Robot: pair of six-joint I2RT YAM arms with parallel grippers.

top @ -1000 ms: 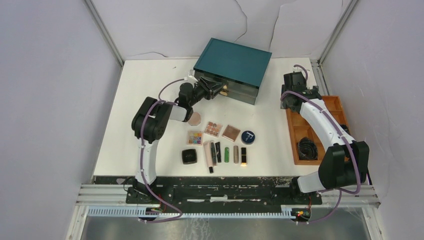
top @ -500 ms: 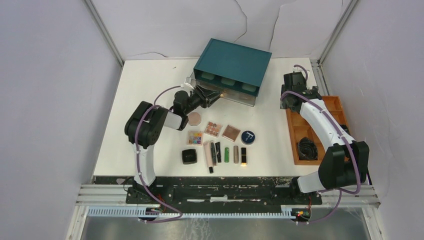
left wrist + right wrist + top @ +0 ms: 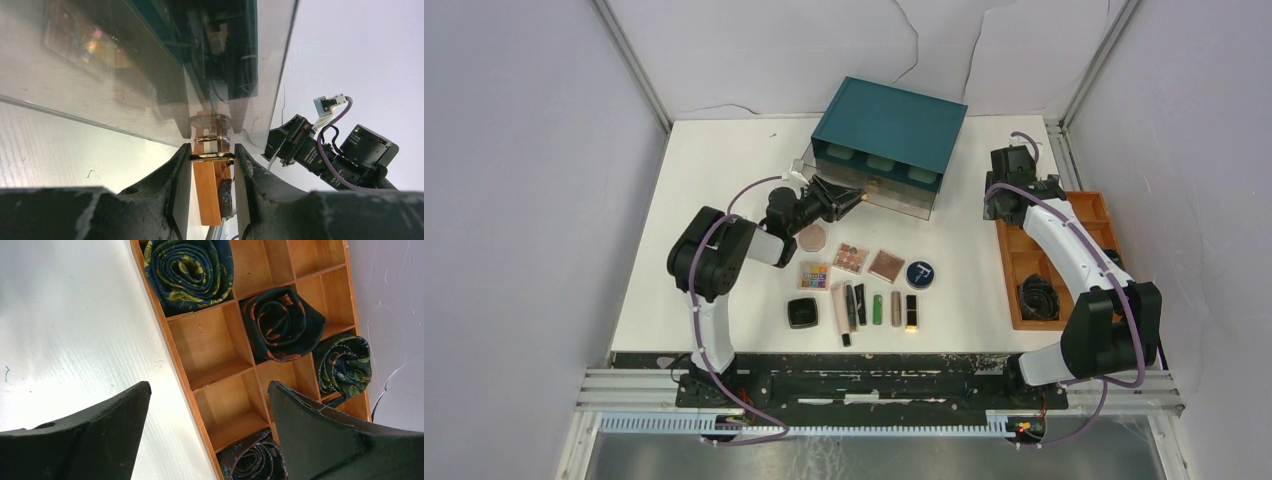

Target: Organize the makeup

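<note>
left gripper [image 3: 212, 150]: narrowly parted, clamped on gold knob [image 3: 212, 157] of teal box [image 3: 889, 120]
right gripper [image 3: 208, 387]: spread wide, empty, above wooden tray [image 3: 176, 362]
left arm [image 3: 714, 262]: elbow bent, reaching forward
makeup [image 3: 851, 257]: on table [image 3: 724, 180], centre

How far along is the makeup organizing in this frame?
Done: no piece is visibly stowed; the makeup lies in rows on the table in front of the teal box. In hand: the left gripper grips the gold knob of a clear drawer, which stands partly pulled out. The right gripper hangs open over the wooden tray. Left: putting away every compact, palette and tube.
</note>
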